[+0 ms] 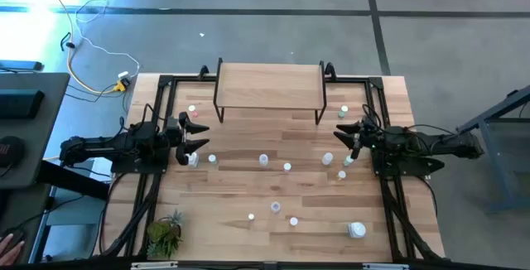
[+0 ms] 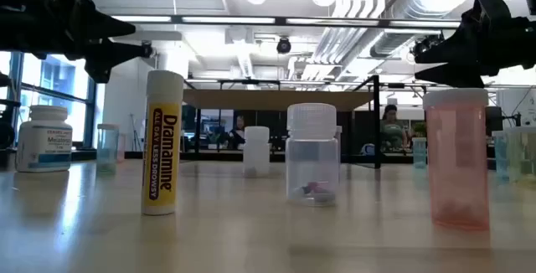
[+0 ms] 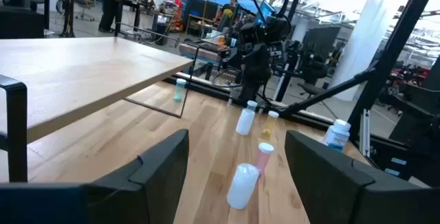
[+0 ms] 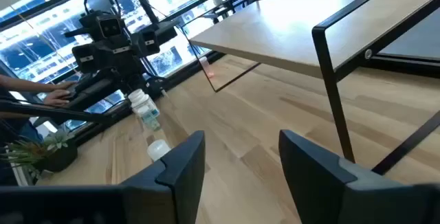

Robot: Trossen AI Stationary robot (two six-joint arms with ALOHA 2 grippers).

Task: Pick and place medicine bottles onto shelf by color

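Note:
The shelf [image 1: 269, 84], a light wooden board on thin black legs, stands at the table's far middle with nothing on its top. Several small medicine bottles [image 1: 263, 161] stand or lie scattered on the plank table in front of it, and a larger white one [image 1: 357, 231] is at the near right. My left gripper [image 1: 197, 136] hovers open over the table's left side, near two bottles [image 1: 193, 159]. My right gripper [image 1: 341, 133] hovers open over the right side, close to a bottle [image 1: 328, 159]. In the left wrist view a white bottle [image 3: 242, 186] lies ahead of the open fingers.
A small green potted plant [image 1: 164, 233] sits at the near left corner. Black frame rails [image 1: 153, 179] run along both table sides. In the low view a yellow Dramamine tube [image 2: 162, 143], a clear bottle [image 2: 312, 164] and a pink bottle [image 2: 456, 160] stand close to the near edge.

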